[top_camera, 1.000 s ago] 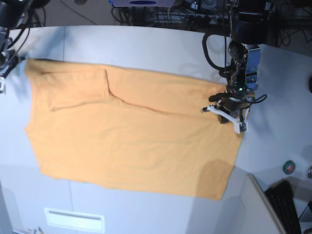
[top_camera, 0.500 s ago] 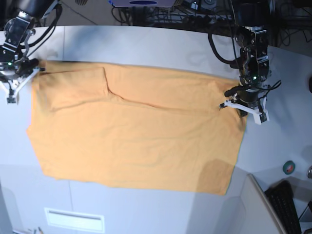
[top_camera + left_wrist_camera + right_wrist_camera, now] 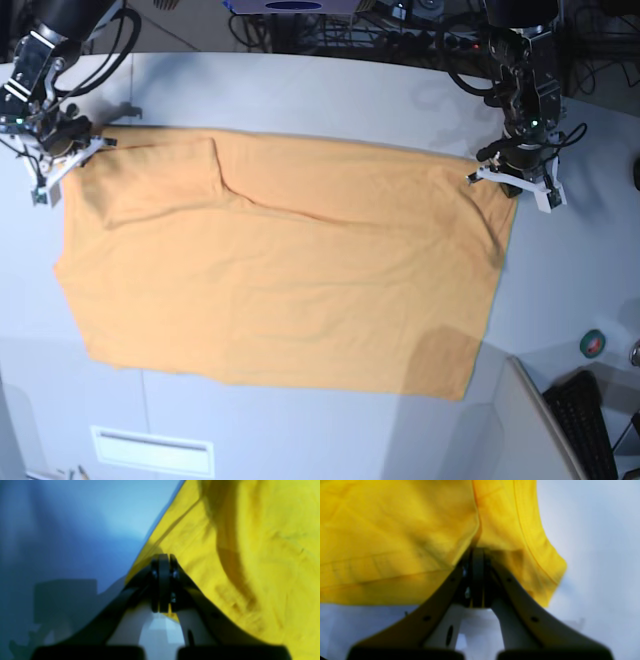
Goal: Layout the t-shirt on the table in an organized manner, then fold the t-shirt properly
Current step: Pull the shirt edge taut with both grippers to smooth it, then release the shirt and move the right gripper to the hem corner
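White table (image 3: 300, 90): shirt (image 3: 280, 270) is being drawn taut, far corners apparently clamped by left gripper (image 3: 512, 182) and right gripper (image 3: 62, 160), the left moved outward, the right inward.

Base camera looks steeply down over the whole surface (image 3: 330, 90). Both wrist cameras peer close along their tools, each at a far corner of the t-shirt (image 3: 270, 270) also seen from above.

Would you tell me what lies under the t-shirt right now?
The t-shirt lies spread on the white table, visible all around it. Whatever is beneath the cloth itself is covered.
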